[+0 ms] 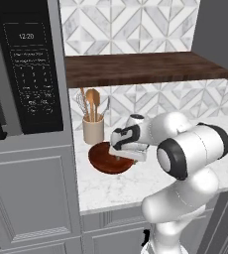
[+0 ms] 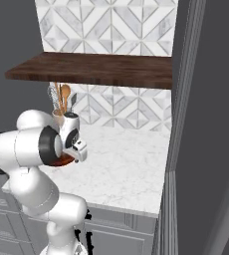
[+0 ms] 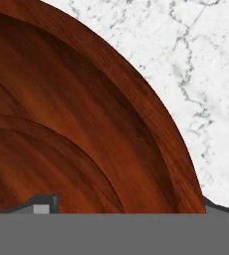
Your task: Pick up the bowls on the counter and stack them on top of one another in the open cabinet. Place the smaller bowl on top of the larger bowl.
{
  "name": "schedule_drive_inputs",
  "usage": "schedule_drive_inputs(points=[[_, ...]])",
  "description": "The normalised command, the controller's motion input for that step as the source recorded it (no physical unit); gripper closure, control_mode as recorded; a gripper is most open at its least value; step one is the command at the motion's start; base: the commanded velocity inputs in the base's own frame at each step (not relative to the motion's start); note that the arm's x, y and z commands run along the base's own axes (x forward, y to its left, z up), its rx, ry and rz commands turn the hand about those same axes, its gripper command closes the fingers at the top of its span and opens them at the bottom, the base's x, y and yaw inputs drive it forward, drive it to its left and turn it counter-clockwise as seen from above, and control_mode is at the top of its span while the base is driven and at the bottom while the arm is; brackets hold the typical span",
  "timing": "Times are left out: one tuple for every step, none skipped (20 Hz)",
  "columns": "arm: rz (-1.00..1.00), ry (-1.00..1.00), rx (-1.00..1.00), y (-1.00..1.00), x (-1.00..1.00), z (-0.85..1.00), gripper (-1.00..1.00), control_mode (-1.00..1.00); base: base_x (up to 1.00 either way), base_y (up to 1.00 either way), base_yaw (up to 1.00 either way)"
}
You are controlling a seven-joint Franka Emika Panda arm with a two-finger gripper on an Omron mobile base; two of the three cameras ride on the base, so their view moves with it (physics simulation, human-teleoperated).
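Straddling bowl (image 3: 81, 124) rim, prob: pincer (image 3: 124, 206)

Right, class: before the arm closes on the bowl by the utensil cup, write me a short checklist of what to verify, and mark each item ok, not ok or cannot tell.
1. Gripper at the bowl: ok, it sits low over the right side of the bowl on the counter.
2. Jaws straddle the rim: ok, in the hand view one fingertip is inside the bowl, the other outside.
3. Jaws open: ok.
4. Which bowl this is, larger or smaller: cannot tell.
5. Utensil cup clear of the grasp: ok, it stands behind the bowl.
6. Open cabinet free to receive it: ok, the visible shelf top is bare.
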Motion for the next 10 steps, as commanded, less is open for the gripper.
schedule_drive_inputs(points=[[0.00, 0.00, 0.00, 0.00, 0.00, -0.03, 1.00, -1.00, 0.00, 0.00, 0.00], [0.00, 0.00, 0.00, 0.00, 0.00, 0.00, 1.00, -1.00, 0.00, 0.00, 0.00], [0.00, 0.00, 0.00, 0.00, 0.00, 0.00, 1.00, -1.00, 0.00, 0.00, 0.00], [0.00, 0.00, 0.00, 0.00, 0.00, 0.00, 1.00, -1.00, 0.00, 0.00, 0.00], [0.00, 0.00, 0.00, 0.00, -0.01, 0.00, 1.00, -1.00, 0.00, 0.00, 0.00], [0.00, -0.05, 0.00, 0.00, -0.12, 0.04, 1.00, -1.00, 0.00, 0.00, 0.00], [0.00, -0.07, 0.00, 0.00, -0.24, 0.19, 1.00, -1.00, 0.00, 0.00, 0.00], [0.00, -0.09, 0.00, 0.00, -0.36, 0.25, 1.00, -1.00, 0.00, 0.00, 0.00], [-0.01, -0.11, 0.00, -0.01, -0.48, 0.36, 1.00, -1.00, 0.00, 0.00, 0.00], [-0.05, -0.12, 0.02, -0.09, -0.57, 0.50, 1.00, -1.00, 0.00, 0.00, 0.00]])
